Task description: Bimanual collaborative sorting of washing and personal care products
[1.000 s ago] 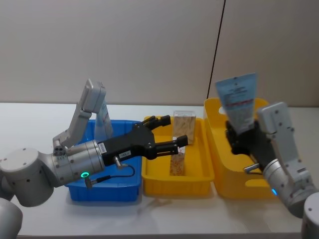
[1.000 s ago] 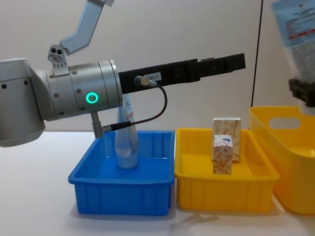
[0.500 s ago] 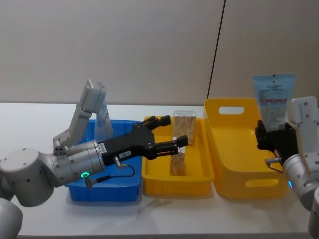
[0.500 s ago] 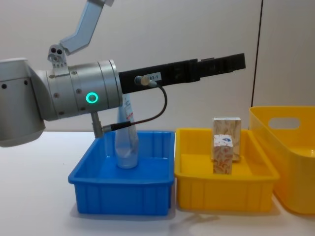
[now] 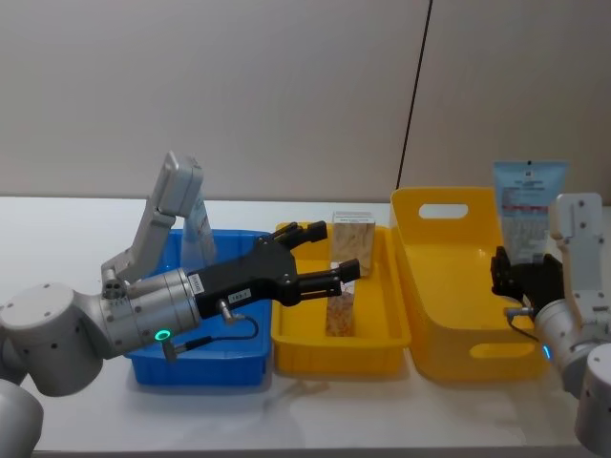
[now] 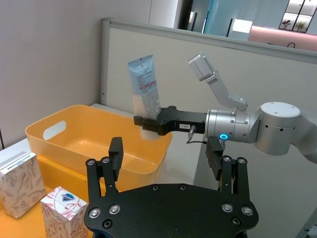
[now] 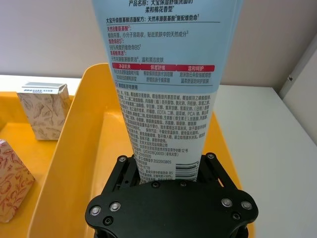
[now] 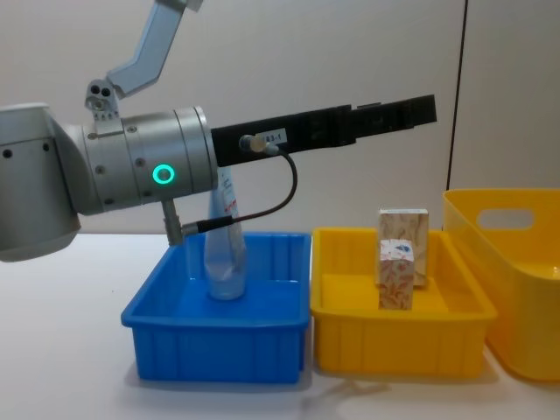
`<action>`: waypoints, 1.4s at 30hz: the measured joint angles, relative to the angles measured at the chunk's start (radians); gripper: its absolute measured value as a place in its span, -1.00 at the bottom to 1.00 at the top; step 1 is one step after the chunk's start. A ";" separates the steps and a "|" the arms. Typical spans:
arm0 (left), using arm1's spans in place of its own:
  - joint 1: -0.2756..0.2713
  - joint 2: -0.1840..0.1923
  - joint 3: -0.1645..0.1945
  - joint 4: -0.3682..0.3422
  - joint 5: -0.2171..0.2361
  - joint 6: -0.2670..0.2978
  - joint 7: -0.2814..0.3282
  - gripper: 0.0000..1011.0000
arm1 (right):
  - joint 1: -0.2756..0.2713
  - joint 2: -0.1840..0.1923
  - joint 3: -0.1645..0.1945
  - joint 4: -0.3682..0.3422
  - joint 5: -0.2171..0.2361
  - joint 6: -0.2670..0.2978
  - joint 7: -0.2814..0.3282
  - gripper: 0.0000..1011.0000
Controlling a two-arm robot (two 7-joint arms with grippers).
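The right gripper (image 5: 520, 274) holds 1 pale blue-and-white squeeze tube (image 5: 530, 202) upright, its jaws closed on the lower end and the flat crimped end on top. The tube stands high at the right rim of the big yellow bin (image 5: 449, 315); whether it is over the inside or just outside the rim cannot be told.

The right wrist view shows the tube's back panel in dense Chinese print. "大宝" and "B5" can be read near the top, under them runs a red band with 3 headings, and "EDTA" and "PCA" appear in the small text below.

The left gripper (image 5: 334, 250) reaches over the small yellow tray (image 5: 296, 348) with its jaws spread wide and nothing between them. In the chest view it hangs well above the tops of the cartons, apart from both.

In that tray stand 2 beige cartons with a brown swirl pattern. The rear carton (image 5: 352, 240) is by the back wall, and its white top carries small print too fine to read. The front carton (image 5: 340, 313) stands just before it, white-topped with a blue mark.

A second tube (image 8: 226, 258) stands tilted in the blue tray (image 5: 196, 367), thick end down, partly hidden behind the left arm.

In all there are 2 tubes, 2 cartons, 1 blue tray, 1 small yellow tray and 1 yellow bin. The 3 containers sit side by side on the white worktop (image 5: 57, 239), blue at the left and the bin at the right.
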 joint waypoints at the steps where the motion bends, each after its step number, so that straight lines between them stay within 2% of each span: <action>1: 0.000 0.000 0.000 0.000 0.000 0.000 0.000 0.98 | 0.004 -0.003 0.000 0.008 0.000 -0.002 0.000 -0.29; 12: 0.000 0.000 0.000 0.000 0.000 0.000 0.000 0.98 | 0.024 -0.019 0.001 0.045 -0.001 -0.011 -0.001 -0.32; 22: 0.000 0.000 0.000 0.000 0.000 0.000 0.000 0.98 | 0.032 -0.026 0.002 0.062 -0.002 -0.014 -0.001 0.34; 25: 0.000 0.000 0.000 0.000 0.000 0.000 0.000 0.98 | 0.033 -0.027 0.002 0.064 -0.002 -0.014 -0.001 0.49; 26: 0.000 0.000 0.000 0.000 0.000 0.000 0.000 0.98 | 0.033 -0.027 0.001 0.066 -0.002 -0.014 -0.001 0.62; 30: 0.000 0.000 0.000 0.000 0.000 0.000 0.000 0.98 | 0.035 -0.029 0.002 0.067 -0.003 -0.015 -0.001 0.83; 34: 0.000 0.000 0.000 0.000 0.000 0.000 0.000 0.98 | 0.036 -0.029 0.001 0.069 -0.003 -0.015 -0.001 0.98; 42: 0.000 0.000 0.000 0.000 0.000 0.000 0.000 0.98 | 0.036 -0.030 0.001 0.071 -0.003 -0.016 -0.001 0.98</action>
